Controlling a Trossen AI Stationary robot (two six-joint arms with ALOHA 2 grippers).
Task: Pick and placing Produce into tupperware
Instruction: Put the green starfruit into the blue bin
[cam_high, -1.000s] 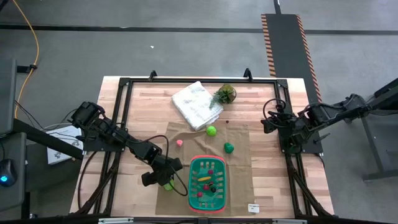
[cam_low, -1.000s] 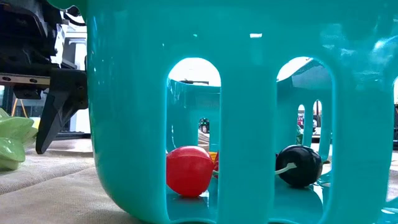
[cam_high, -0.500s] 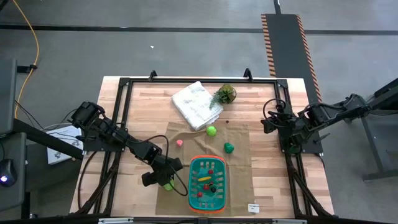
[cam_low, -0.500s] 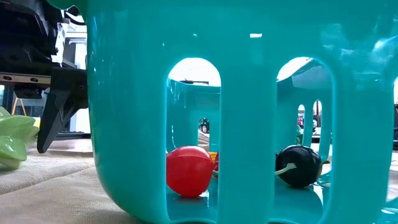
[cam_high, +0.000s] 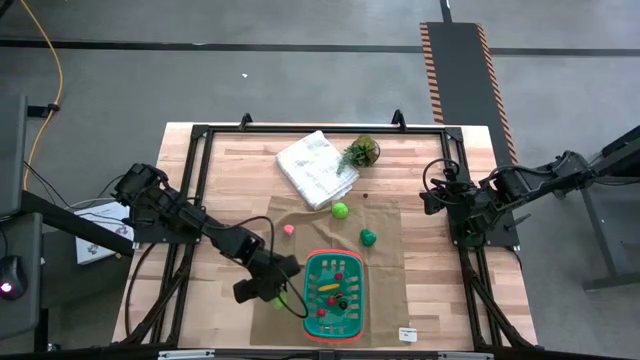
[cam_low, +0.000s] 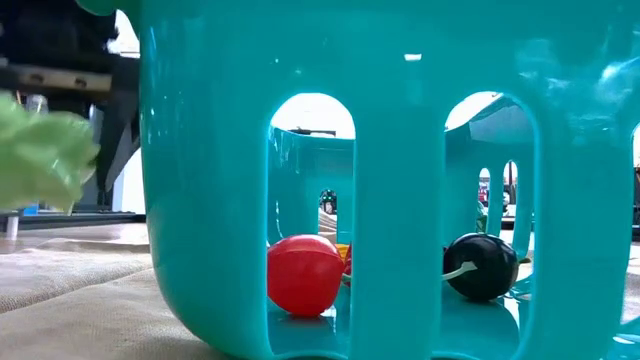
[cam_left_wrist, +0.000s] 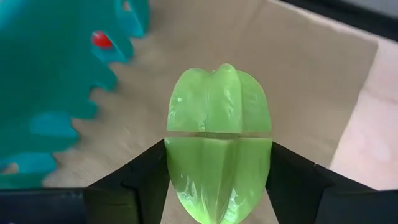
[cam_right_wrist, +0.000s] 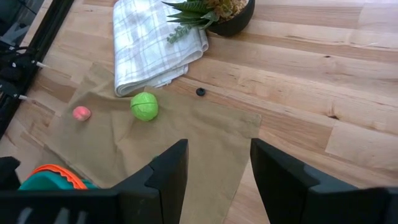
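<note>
Only the left wrist view shows the grip plainly: the left gripper (cam_left_wrist: 217, 186) is clamped on a ridged pale-green produce piece (cam_left_wrist: 217, 149), which the low view shows as a green blur lifted off the brown mat (cam_low: 70, 290) just beside the green basket (cam_high: 334, 296) (its wall fills that view, with a red ball (cam_low: 305, 275) and a dark piece (cam_low: 480, 267) inside). From above, a pink piece (cam_high: 288, 229), a lime ball (cam_high: 340, 210) and a darker green piece (cam_high: 368, 237) lie on the mat beyond the basket, near the folded cloth (cam_high: 316, 168) and potted plant (cam_high: 361, 152). The right gripper (cam_right_wrist: 217, 168) waits at the table's right edge, jaws apart and empty.
</note>
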